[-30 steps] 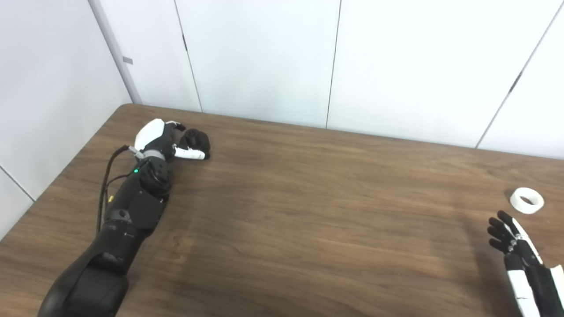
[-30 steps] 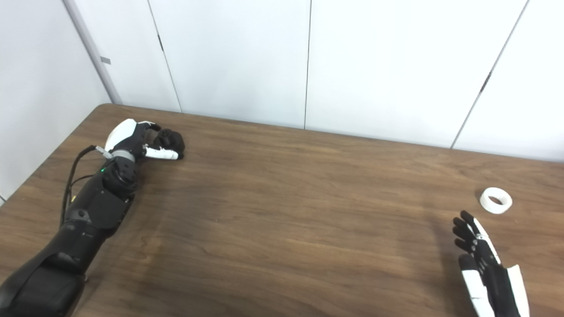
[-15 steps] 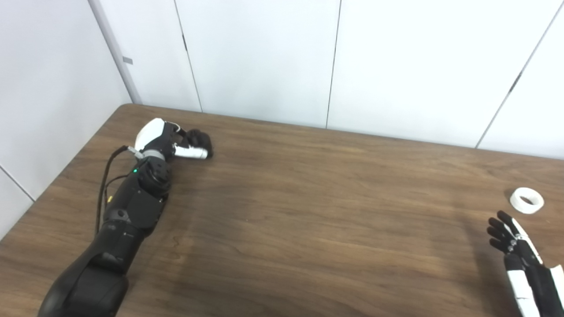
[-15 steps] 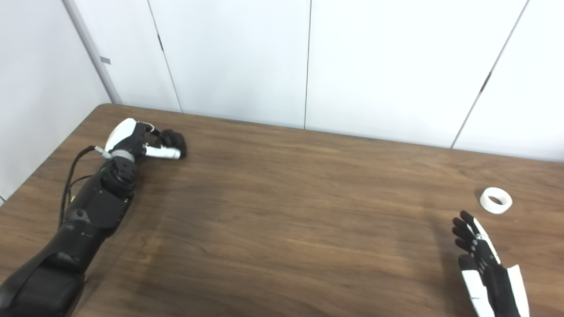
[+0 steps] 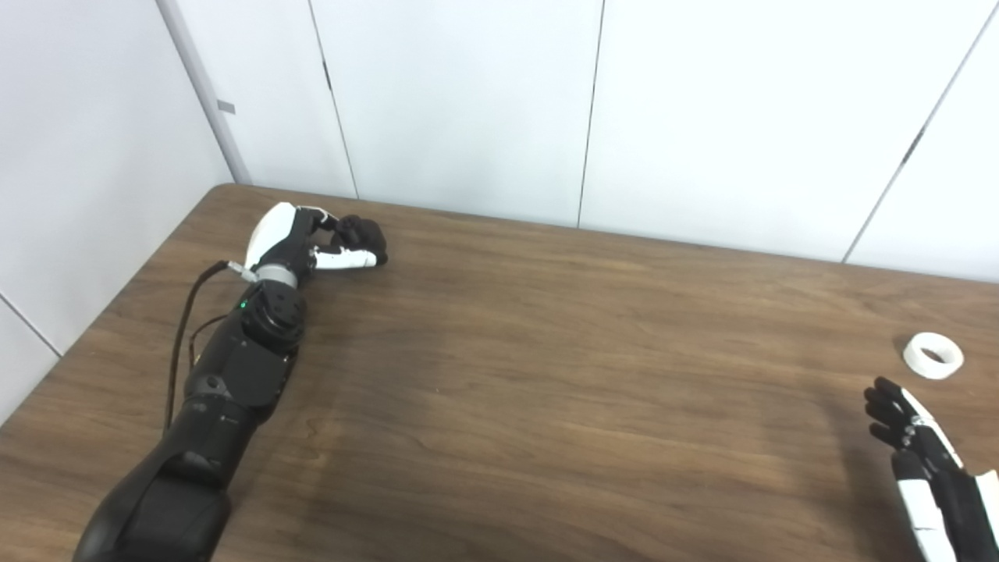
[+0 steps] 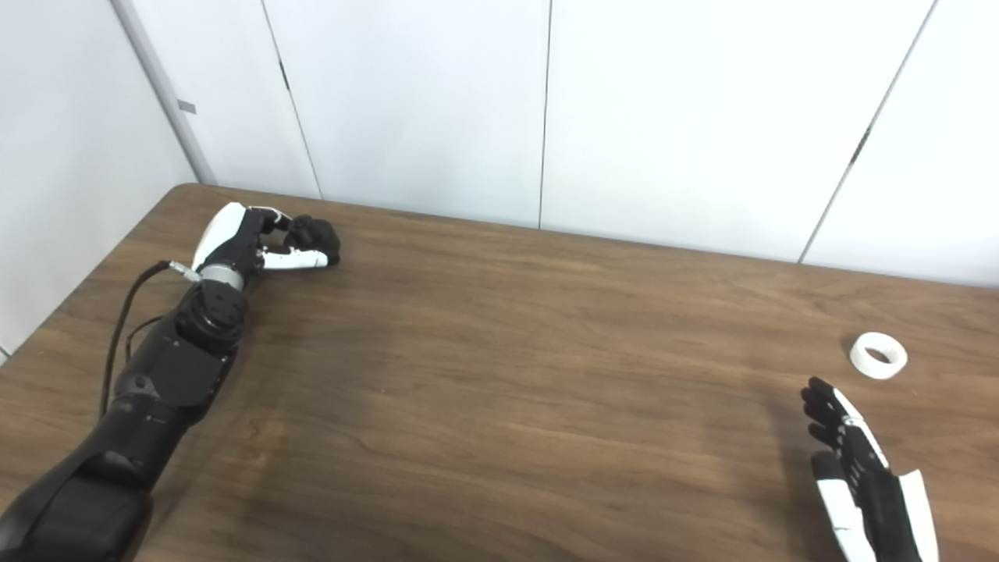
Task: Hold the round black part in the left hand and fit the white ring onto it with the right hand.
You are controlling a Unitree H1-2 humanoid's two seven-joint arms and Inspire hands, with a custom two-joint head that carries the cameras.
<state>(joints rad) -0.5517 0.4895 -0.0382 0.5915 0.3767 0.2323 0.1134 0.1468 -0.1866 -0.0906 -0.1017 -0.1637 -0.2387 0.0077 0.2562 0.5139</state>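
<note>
While the left robot hand (image 5: 312, 246) is gripping the round black part (image 5: 365, 234) at the counter's (image 5: 546, 375) far left corner, the right robot hand (image 6: 855, 460) is waiting with fingers spread, holding nothing, near the white ring (image 6: 878, 355); picking up and fitting are, I'd say, still ahead.

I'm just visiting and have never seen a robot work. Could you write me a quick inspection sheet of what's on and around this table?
Surface: brown wood-grain table.
Job's things: round black part at the far left corner, in the left hand; white ring lying flat at the right side, untouched.
Clutter: nothing seen.
Hands: left hand has its fingers closed on the black part; right hand open, fingers apart, short of the ring.
Cables: black cable looping beside the left forearm.
Surroundings: white wall panels behind the table.
</note>
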